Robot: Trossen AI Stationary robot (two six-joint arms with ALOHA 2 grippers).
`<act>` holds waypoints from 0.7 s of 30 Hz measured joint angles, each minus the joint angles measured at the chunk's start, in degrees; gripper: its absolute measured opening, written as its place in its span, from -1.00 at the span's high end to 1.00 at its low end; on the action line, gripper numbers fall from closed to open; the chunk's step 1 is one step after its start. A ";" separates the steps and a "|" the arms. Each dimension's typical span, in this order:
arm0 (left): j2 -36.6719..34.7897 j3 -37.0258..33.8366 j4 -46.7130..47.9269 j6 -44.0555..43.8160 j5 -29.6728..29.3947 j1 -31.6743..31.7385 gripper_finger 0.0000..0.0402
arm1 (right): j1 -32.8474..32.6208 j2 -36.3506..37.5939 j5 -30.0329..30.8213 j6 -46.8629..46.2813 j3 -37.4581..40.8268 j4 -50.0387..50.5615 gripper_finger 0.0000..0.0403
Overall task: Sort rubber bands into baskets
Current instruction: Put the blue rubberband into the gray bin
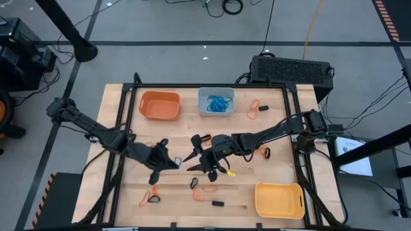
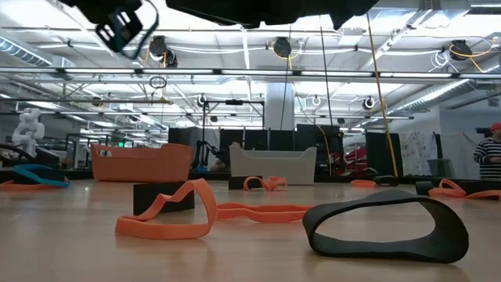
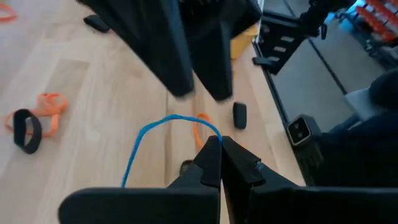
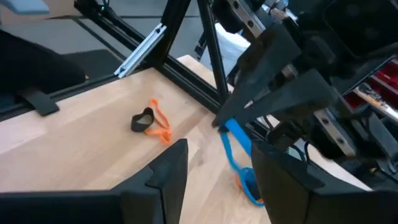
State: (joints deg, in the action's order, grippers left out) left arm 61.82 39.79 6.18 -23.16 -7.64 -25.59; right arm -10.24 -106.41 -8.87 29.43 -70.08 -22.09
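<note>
My left gripper (image 1: 177, 162) is shut on a thin blue rubber band (image 3: 163, 124), above the table's middle. My right gripper (image 1: 195, 154) faces it from the right, open, with its fingers (image 3: 214, 74) just beyond the band's free loop and touching nothing. The orange basket (image 1: 159, 105) and the pale blue-grey basket (image 1: 216, 101), which holds blue bands, stand at the far side. The yellow basket (image 1: 279, 199) stands near right. Loose orange and black bands lie on the table: (image 1: 151, 196), (image 1: 205, 191), (image 1: 255, 109), (image 1: 263, 153). My left gripper pinches the blue band between its two fingertips at one spot of the loop (image 3: 214, 134). The fingers slant down toward the table's right side. The rest of the band arcs out slack and hangs below the fingertips (image 4: 235, 142); its lowest end is hidden behind my right finger.
A black band (image 2: 387, 227) and an orange band (image 2: 168, 215) lie close to the near edge, with a small black block (image 1: 218, 203) beside them. A black frame (image 1: 292, 115) stands around the tabletop.
</note>
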 joint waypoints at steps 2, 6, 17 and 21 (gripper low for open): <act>0.79 0.00 -1.08 0.00 2.38 1.88 0.99 | 0.00 -0.39 0.00 0.05 0.00 -0.83 0.16; 2.85 0.00 -1.97 -0.31 5.82 4.14 0.99 | 0.00 -0.64 0.07 0.24 -0.01 -2.79 0.16; 5.33 0.04 -8.53 0.09 8.94 5.01 0.99 | 0.15 -0.64 0.07 0.16 -0.02 1.87 0.16; 5.33 0.04 -8.77 0.09 9.01 5.01 0.99 | 0.35 -0.64 3.64 -2.23 -0.02 1.32 0.25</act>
State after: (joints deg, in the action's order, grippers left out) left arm 67.16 39.83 -2.59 -23.07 1.37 -20.58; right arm -9.89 -107.04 -5.24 27.20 -70.11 -20.77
